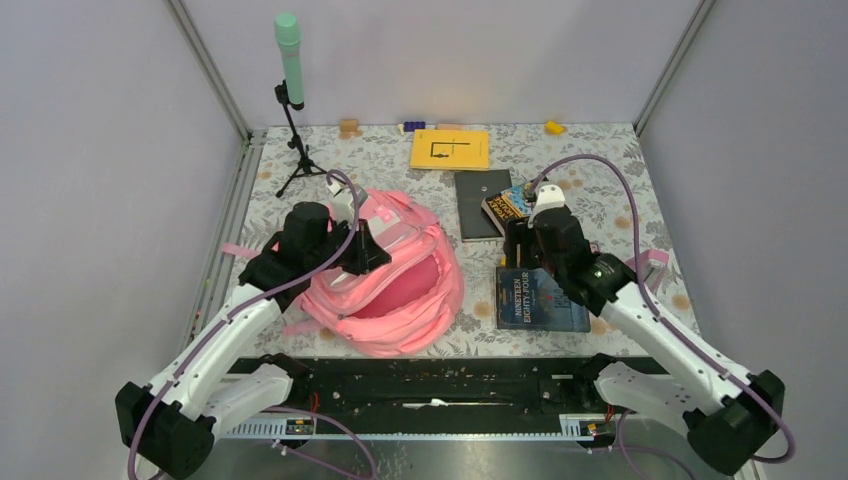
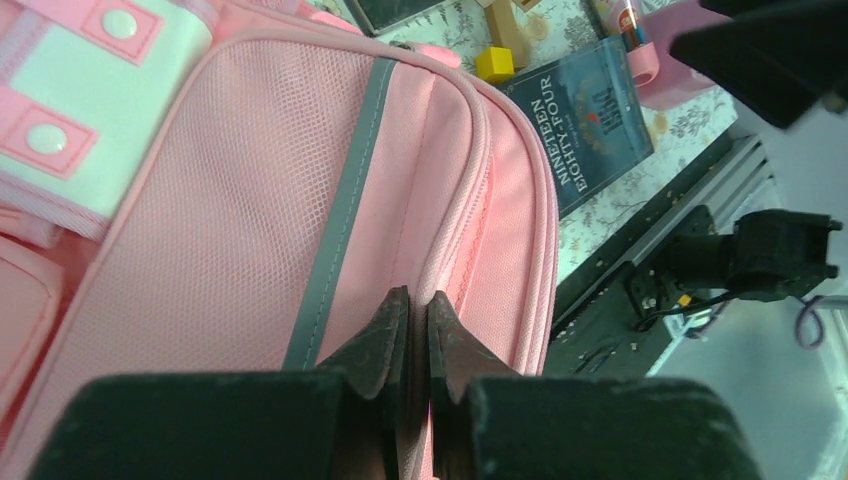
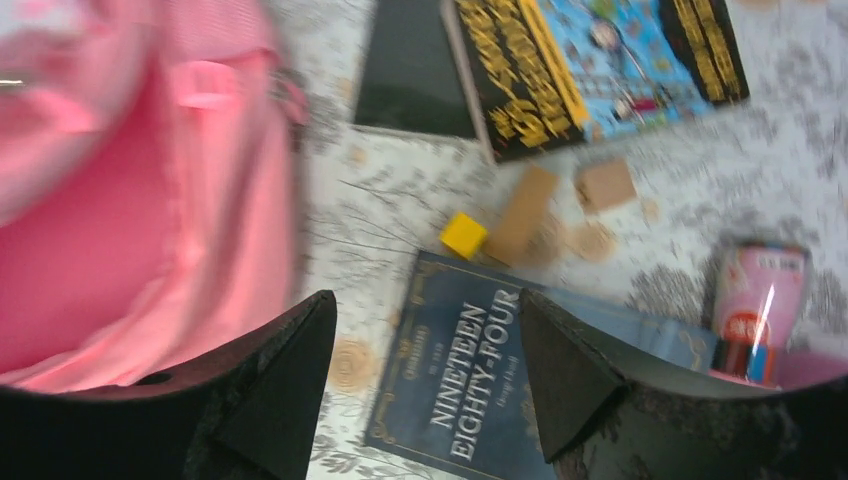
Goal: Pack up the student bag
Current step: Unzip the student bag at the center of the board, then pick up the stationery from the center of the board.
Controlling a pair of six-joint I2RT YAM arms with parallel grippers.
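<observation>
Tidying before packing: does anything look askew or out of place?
The colourful book lies crooked, its corner overlapping the flat black item. The student bag slumps open. Nothing looks spilled or damaged.

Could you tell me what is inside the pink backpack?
Through the open mouth of the backpack only dark pink lining shows; no items visible. Its flap and the left gripper cover the rest.

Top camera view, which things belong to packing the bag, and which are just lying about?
Job, probably: student bag, Nineteen Eighty-Four book, yellow book, colourful-cover book, black slab.
Lying about, probably: green microphone on its tripod, wooden block and yellow piece at the back edge.
</observation>
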